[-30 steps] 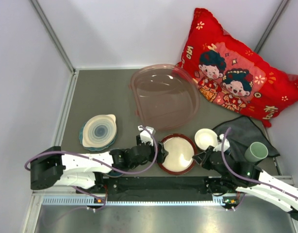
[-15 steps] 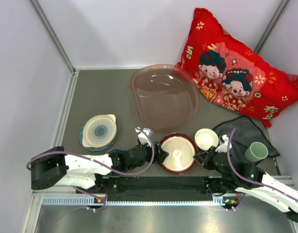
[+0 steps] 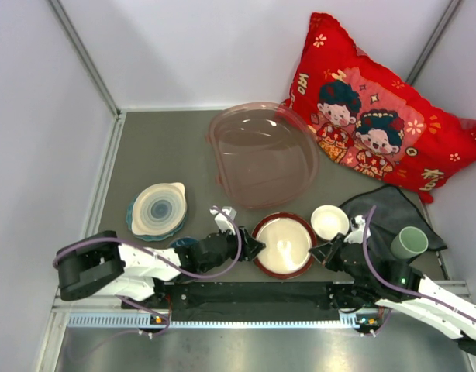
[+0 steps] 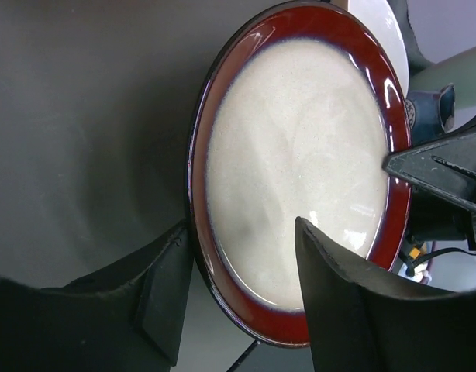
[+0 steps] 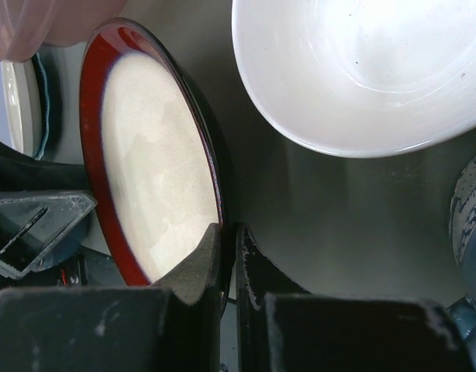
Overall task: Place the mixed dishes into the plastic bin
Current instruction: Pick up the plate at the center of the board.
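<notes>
Red-rimmed plate [image 3: 282,245] is lying at the table's [image 3: 160,155] near edge, outside the plastic bin [image 3: 261,153]. Left gripper [image 4: 239,229] is straddling its rim, jaws apart. Right gripper [image 5: 228,229], clenched empty, is seemingly bracing the opposite edge. Seating the rim deep before pinching should prevent slipping.

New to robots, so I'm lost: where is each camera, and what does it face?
Top external: above and behind the arms, looking down on the table; both arms show.
Left wrist: on the left arm, looking past the left gripper at the red-rimmed plate; its two fingers show.
Right wrist: on the right arm, looking past the right gripper at plate and white bowl; its shut fingers show.
Shared: both wrist views see that plate, from opposite sides.
</notes>
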Available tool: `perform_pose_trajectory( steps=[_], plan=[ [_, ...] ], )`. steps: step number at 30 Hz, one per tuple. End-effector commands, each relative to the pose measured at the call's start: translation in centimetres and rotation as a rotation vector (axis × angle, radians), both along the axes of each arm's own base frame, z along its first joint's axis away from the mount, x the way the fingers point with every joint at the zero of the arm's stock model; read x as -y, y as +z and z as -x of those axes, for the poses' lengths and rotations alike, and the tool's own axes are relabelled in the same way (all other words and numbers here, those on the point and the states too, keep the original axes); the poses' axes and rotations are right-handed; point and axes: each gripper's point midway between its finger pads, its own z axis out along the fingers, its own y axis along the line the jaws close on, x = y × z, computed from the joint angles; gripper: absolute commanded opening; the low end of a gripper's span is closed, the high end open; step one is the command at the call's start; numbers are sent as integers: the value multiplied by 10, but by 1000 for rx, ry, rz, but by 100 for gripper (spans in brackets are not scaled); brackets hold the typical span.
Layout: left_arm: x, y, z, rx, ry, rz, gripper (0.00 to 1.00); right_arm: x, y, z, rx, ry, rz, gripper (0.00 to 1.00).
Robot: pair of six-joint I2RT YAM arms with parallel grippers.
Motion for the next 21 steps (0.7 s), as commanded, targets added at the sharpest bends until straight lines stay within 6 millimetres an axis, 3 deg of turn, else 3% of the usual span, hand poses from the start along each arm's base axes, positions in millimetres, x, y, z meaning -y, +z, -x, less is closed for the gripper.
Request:
perform_pose_trajectory(
  steps=[1,10,15,21],
  plan=[
    [13,25,1,-9,-16,178,58,-21,92,-11,143,-15,-340,0],
    [18,25,-1,-24,-12,242,52,-24,95,-11,153,-11,-368,0],
    [21,26,-2,-17,-15,252,37,-25,93,-10,149,-7,-374,0],
    [24,27,-1,-17,-21,256,6,-26,93,-10,148,-3,-376,0]
  ],
)
